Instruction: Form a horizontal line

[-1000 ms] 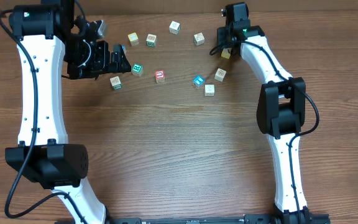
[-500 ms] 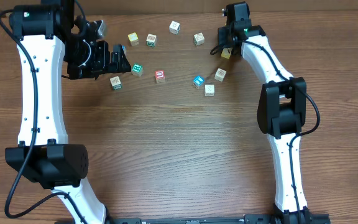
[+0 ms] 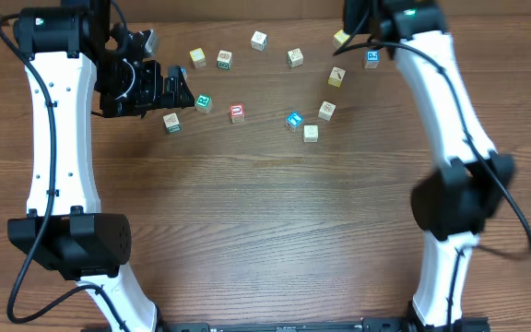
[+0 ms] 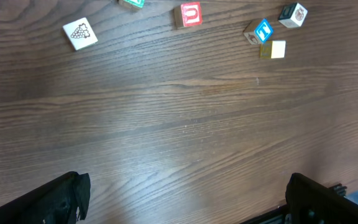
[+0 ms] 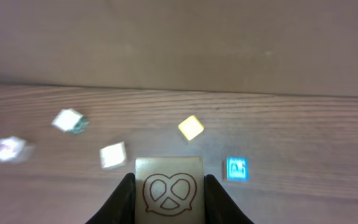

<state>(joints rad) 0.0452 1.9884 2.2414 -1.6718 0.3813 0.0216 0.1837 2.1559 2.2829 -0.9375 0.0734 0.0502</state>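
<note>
No horizontal line of touching cubes shows; small wooden cubes lie singly in a loose arc across the table's far half. Among them are a red-topped cube (image 3: pixel 237 112), a teal one (image 3: pixel 294 120), a green one (image 3: pixel 204 101) and a yellow one (image 3: pixel 197 57). My right gripper (image 5: pixel 168 185) is shut on a cream cube with a red pretzel drawing (image 5: pixel 168 190), held above the table near its back edge. In the overhead view the right arm (image 3: pixel 431 65) hides that gripper. My left gripper (image 3: pixel 181 89) stands wide open and empty beside the green cube.
Behind the held cube lie a yellow cube (image 5: pixel 191 127), a blue cube (image 5: pixel 236 168) and a white one (image 5: pixel 112 155). Under the left wrist I see the grape-picture cube (image 4: pixel 79 33), the red cube (image 4: pixel 191 14) and the teal cube (image 4: pixel 259 30).
The right arm has risen and swung toward the back right with the pretzel cube in its jaws, uncovering a yellow and a blue cube. The left arm has not moved.
</note>
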